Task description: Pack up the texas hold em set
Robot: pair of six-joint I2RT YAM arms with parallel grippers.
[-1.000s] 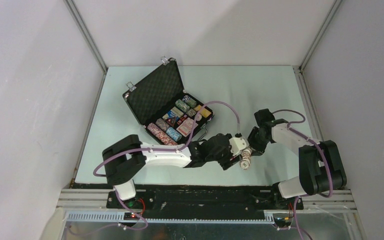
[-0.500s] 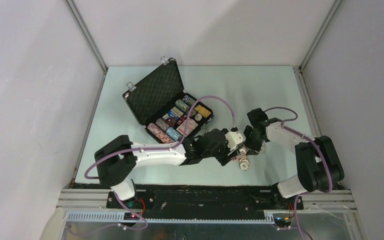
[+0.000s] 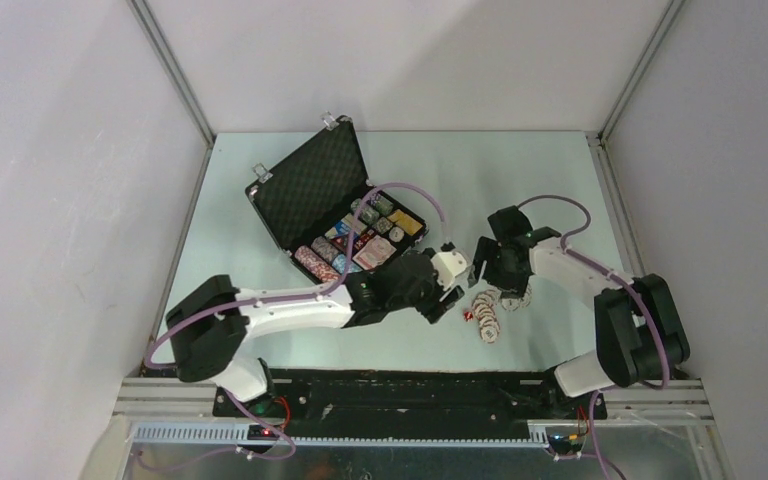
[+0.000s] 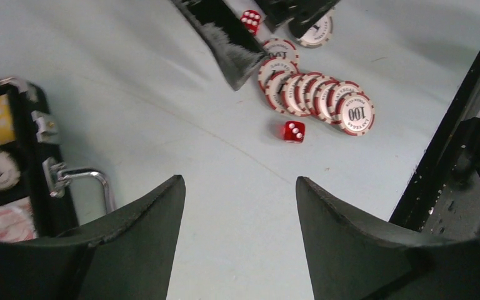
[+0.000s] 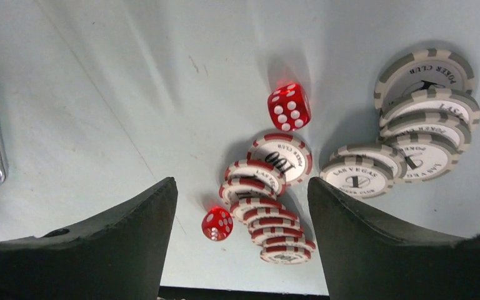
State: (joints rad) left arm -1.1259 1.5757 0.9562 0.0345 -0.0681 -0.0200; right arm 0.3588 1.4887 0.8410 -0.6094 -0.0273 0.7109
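The red-and-white poker chips (image 5: 259, 206) lie in a fanned row on the table (image 5: 100, 94) below the right gripper (image 5: 242, 187), with the row's long axis in line with the gap between its wide-apart, empty jaws. The left gripper (image 4: 237, 187), likewise open and empty, hovers alongside, the open case (image 3: 305, 190) off to its left.

The black foam-lined briefcase-style case (image 3: 312, 190) lies open on the pale table (image 3: 520, 180), far off to my left, with multicoloured chip stacks (image 3: 355, 250) in its tray. To its right and nearer me lies an overlapping row of red-and-white poker chips (image 3: 484, 320). A fan of grey-and-white poker chips (image 3: 513, 297) sits just behind them to the right, and two small red dice (image 5: 289, 106) lie beside the row.
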